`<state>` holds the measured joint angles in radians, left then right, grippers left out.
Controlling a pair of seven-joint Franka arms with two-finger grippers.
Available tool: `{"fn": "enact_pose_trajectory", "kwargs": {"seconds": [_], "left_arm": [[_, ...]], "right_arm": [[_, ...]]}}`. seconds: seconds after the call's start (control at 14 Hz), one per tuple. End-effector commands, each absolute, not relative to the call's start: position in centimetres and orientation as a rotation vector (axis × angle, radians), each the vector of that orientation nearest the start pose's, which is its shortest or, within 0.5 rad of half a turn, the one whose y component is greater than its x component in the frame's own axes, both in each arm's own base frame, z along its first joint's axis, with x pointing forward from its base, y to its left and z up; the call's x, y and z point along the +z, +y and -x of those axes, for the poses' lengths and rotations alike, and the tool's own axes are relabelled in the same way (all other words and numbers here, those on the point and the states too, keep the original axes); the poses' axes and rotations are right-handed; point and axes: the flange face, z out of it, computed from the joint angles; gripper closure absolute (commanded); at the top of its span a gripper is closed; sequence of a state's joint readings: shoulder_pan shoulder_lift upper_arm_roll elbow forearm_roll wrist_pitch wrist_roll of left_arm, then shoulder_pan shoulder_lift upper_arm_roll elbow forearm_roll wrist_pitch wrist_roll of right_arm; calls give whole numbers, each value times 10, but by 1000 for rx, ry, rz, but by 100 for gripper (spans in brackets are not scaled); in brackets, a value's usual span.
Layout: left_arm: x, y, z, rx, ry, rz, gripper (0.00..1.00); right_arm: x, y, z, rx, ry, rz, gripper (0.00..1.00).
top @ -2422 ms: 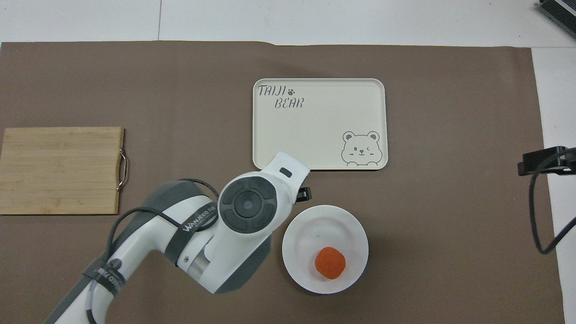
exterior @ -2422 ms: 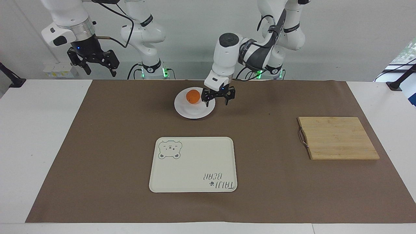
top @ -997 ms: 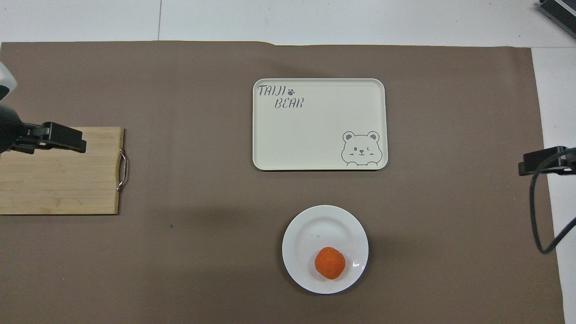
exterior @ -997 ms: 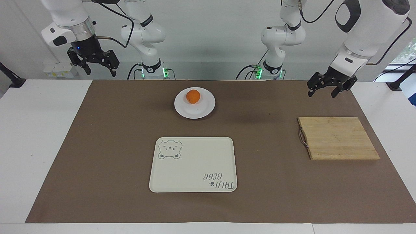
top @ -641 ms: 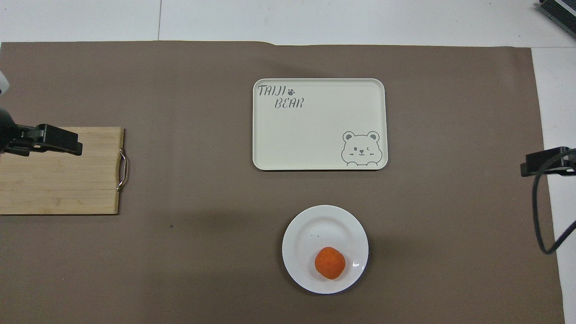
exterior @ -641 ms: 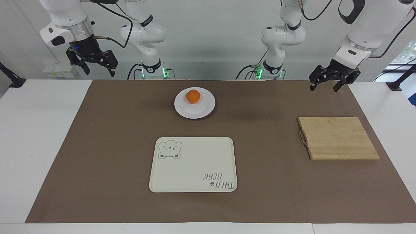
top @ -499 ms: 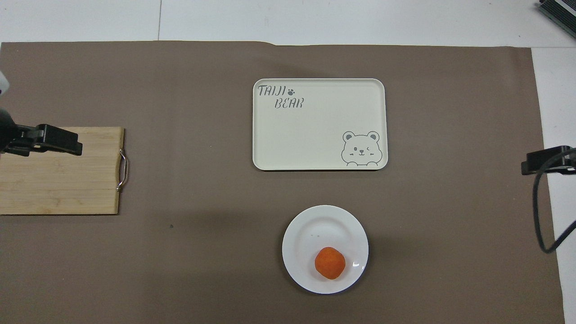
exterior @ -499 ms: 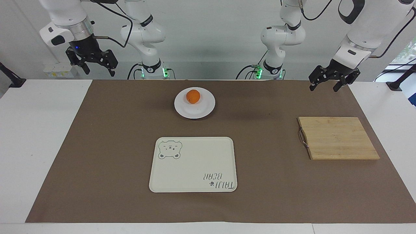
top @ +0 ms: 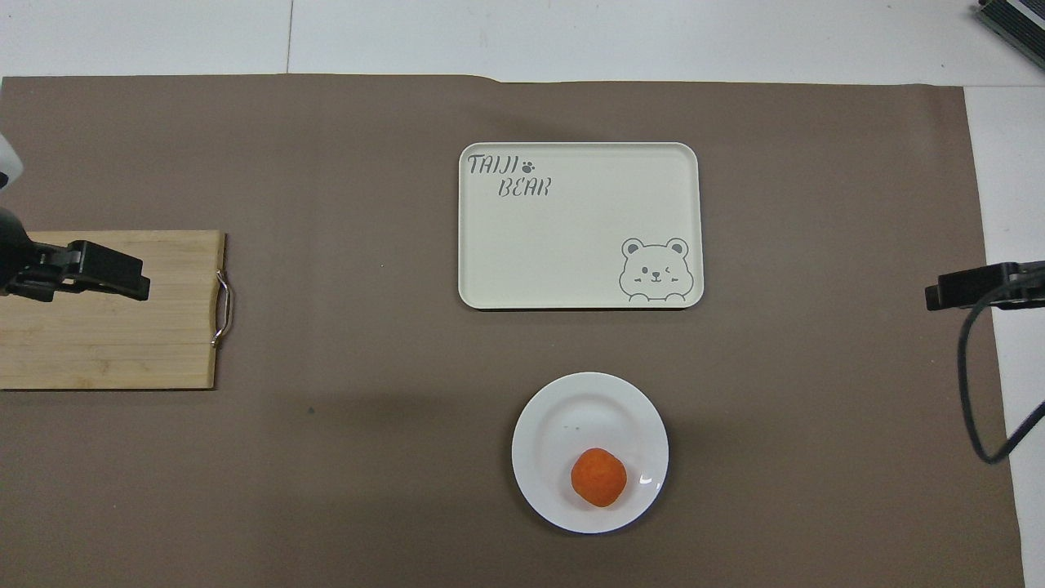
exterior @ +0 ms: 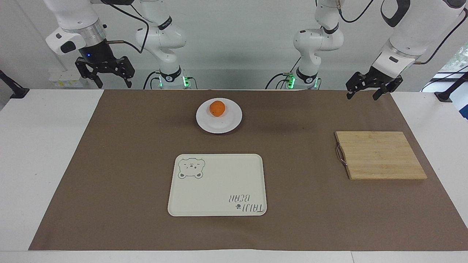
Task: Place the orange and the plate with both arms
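Observation:
The orange (exterior: pixel 217 108) (top: pixel 598 477) lies on the white plate (exterior: pixel 228 122) (top: pixel 584 412), which rests on the brown mat at the robots' edge, mid-table. Nothing touches either one. My left gripper (exterior: pixel 362 96) hangs open and empty in the air toward the left arm's end of the table, up by the cutting board. At the right arm's end, my right gripper (exterior: pixel 114 84) is raised over the mat's edge, open and empty. In the overhead view only one black finger (top: pixel 110 271) of the left gripper and one finger (top: pixel 963 289) of the right show at the sides.
A cream tray with a bear print (exterior: pixel 217 184) (top: pixel 580 224) lies farther from the robots than the plate. A wooden cutting board (exterior: pixel 380 155) (top: pixel 106 327) with a metal handle sits toward the left arm's end. The brown mat (exterior: pixel 109 164) covers most of the table.
The left arm has drawn away from beside the plate and risen toward its own end of the table. The right gripper has shifted slightly. Plate and orange have not moved.

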<state>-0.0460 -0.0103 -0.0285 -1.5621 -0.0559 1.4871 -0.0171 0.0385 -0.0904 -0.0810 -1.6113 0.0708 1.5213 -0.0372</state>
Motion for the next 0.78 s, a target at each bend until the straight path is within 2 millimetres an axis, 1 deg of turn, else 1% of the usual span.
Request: {"fn": "enact_pose_trajectory", "kwargs": {"seconds": [0.0, 0.14, 0.36, 0.5, 0.64, 0.71], "left_arm": [[631, -42, -534, 117, 104, 3172, 0], [631, -43, -534, 117, 106, 3171, 0], [631, -43, -534, 117, 106, 3172, 0], [631, -42, -534, 117, 104, 3172, 0], [631, -44, -534, 117, 108, 3172, 0], [631, -43, -534, 117, 106, 3172, 0]], "right_arm": [[635, -25, -512, 44, 1, 2949, 0], [615, -13, -512, 89, 3, 2833, 0], [573, 1, -515, 99, -16, 2676, 0], [543, 10, -511, 127, -70, 2572, 0], [501, 15, -503, 140, -153, 2482, 0], [473, 17, -498, 131, -193, 2441, 0]]}}
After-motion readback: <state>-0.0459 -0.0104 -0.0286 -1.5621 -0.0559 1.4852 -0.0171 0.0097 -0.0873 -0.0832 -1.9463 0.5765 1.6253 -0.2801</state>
